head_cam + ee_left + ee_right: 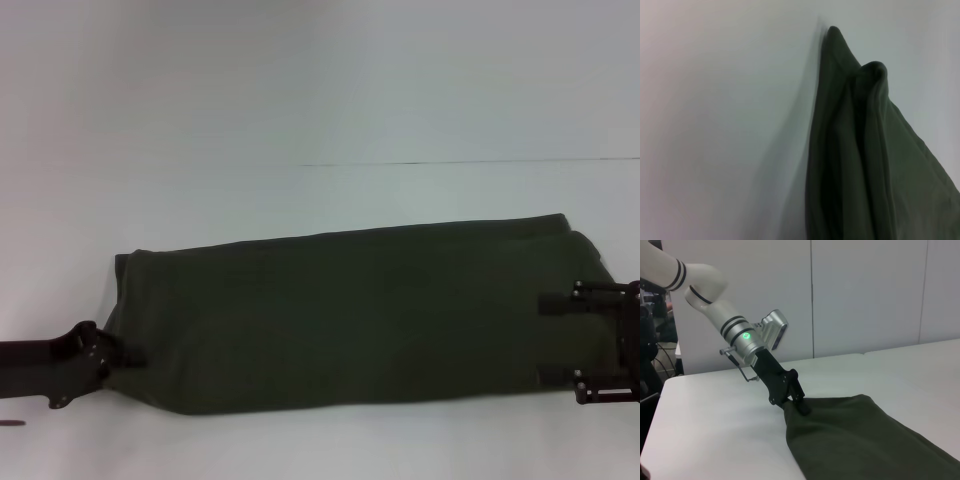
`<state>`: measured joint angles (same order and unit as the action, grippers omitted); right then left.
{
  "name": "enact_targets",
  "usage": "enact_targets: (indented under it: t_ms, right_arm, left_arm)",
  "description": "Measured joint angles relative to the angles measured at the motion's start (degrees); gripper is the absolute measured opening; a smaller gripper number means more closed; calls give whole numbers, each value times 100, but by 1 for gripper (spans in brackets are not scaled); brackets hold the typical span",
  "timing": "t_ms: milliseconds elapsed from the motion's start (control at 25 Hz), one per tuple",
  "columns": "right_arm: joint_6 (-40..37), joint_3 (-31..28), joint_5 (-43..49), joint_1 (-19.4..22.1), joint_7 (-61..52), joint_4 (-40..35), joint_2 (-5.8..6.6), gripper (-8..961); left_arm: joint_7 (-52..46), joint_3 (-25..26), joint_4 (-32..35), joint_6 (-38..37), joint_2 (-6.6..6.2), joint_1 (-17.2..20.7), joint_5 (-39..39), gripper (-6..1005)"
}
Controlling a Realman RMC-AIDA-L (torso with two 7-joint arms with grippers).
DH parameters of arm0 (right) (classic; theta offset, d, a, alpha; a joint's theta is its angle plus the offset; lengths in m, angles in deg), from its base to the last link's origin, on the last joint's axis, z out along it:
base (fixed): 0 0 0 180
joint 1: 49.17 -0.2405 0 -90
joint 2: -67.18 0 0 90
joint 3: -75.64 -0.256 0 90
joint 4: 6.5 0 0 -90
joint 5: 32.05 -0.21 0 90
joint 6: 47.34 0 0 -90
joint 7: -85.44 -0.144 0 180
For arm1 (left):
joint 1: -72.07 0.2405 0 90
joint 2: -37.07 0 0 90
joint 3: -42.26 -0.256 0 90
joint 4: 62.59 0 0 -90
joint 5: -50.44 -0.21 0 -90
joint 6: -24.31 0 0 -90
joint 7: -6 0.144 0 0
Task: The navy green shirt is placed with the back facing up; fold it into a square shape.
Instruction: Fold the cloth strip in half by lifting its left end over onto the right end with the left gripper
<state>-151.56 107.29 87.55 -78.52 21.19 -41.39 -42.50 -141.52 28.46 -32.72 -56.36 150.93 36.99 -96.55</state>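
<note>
The white table is carrying only the navy green shirt, which is lying as a long folded band along the near edge, plain side up. The left gripper is reaching in low from the left edge, clenching the shirt's left end and lifting it slightly. The right gripper is sitting at the shirt's right end, fingers spread over the cloth.
</note>
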Motion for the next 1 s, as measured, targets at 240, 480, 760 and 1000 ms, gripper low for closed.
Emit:
enact_targets:
  t_ms: [240, 480, 760, 1000]
  right_arm:
    - [66, -26, 2, -7, -13, 0, -14, 815]
    - [198, -16, 2, -37, -81, 1, -58, 816]
    - [380, 4, 1, -49, -113, 66, -104, 816]
    - [443, 5, 2, 14, -167, 70, -124, 816]
  left_arm:
    - [33, 38, 294, -68, -127, -4, -4, 121]
    - [14, 128, 924, -326, -376, 64, -56, 120]
    - [99, 588, 1648, -616, -663, 190, -566, 121]
    - [378, 648, 1686, -626, -709, 247, -546, 121]
